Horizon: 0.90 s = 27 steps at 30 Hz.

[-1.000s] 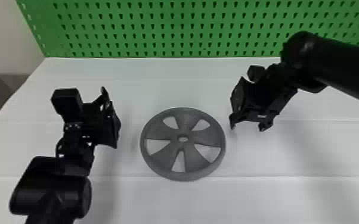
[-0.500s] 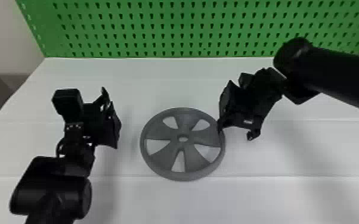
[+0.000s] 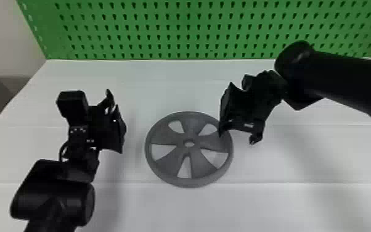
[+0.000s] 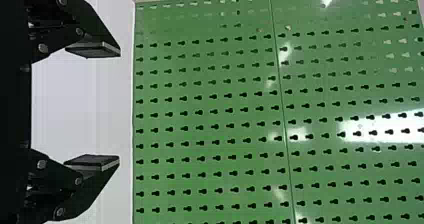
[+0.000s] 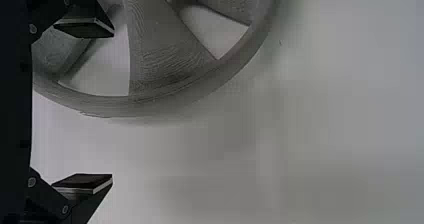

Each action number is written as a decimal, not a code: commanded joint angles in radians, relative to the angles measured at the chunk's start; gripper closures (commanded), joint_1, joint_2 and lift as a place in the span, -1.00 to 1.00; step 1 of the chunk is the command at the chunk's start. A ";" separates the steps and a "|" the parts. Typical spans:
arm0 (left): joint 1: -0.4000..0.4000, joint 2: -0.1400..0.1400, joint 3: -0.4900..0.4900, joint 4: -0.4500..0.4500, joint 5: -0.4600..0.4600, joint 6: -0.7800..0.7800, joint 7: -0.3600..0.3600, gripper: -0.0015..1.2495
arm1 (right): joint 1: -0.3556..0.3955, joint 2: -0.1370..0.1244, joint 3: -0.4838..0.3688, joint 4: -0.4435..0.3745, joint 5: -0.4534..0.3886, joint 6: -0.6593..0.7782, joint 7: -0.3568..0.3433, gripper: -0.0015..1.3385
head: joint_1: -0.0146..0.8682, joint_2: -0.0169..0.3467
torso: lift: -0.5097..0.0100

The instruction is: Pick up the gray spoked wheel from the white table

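1. Right hand [image 3: 236,135]: wide open, empty. One finger [image 5: 84,28] overlies the wheel, the other is off past its edge; the rim runs between them. Contact cannot be told.
2. Gray spoked wheel [image 3: 201,166]: flat on the white worktop [image 3: 178,89], between the hands, hub to the left of the right hand.
3. Left hand [image 3: 117,118]: part open, empty, apart from the wheel.
4. Obstruction: right hand covers a bit of rim in the head view.
5. Green pegboard [image 3: 194,31]: upright, beyond both hands at the worktop's far edge.

Wheel [image 3: 198,165] on table [image 3: 286,209], between left gripper [image 3: 117,123] and right gripper [image 3: 236,136]; pegboard [image 3: 194,31] behind.
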 commanded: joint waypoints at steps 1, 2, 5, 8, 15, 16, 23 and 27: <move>0.004 0.007 -0.003 0.000 0.004 0.002 0.002 -0.22 | -0.006 -0.002 0.004 -0.001 -0.011 -0.013 0.002 -0.62 | 0.80 -0.54 | 0.65; 0.004 0.007 -0.003 0.000 0.004 0.002 0.002 -0.22 | -0.009 0.000 0.019 -0.001 -0.031 -0.007 -0.001 -0.62 | 0.80 -0.54 | 0.65; 0.002 0.011 -0.008 0.000 0.004 0.002 0.005 -0.22 | -0.012 0.000 0.079 0.001 -0.194 -0.015 -0.089 -0.62 | 0.80 -0.54 | 0.65; 0.002 0.013 -0.008 0.000 0.007 0.002 0.007 -0.22 | -0.011 0.004 0.082 -0.001 -0.203 -0.022 -0.102 -0.62 | 0.80 -0.54 | 0.65; 0.004 0.016 -0.011 0.000 0.009 0.002 0.010 -0.22 | -0.008 0.014 0.065 -0.004 -0.260 -0.044 -0.260 -0.62 | 0.80 -0.54 | 0.65; 0.004 0.016 -0.011 0.000 0.009 0.002 0.010 -0.22 | -0.006 0.014 0.064 -0.004 -0.260 -0.055 -0.264 -0.62 | 0.80 -0.54 | 0.65; 0.007 0.020 -0.011 -0.001 0.009 0.002 0.010 -0.22 | 0.003 0.014 -0.012 -0.001 -0.261 -0.069 -0.368 -0.69 | 0.80 -0.54 | 0.65; 0.007 0.024 -0.012 -0.003 0.010 0.002 0.010 -0.22 | 0.012 0.017 -0.048 -0.004 -0.264 -0.058 -0.389 -0.69 | 0.80 -0.54 | 0.65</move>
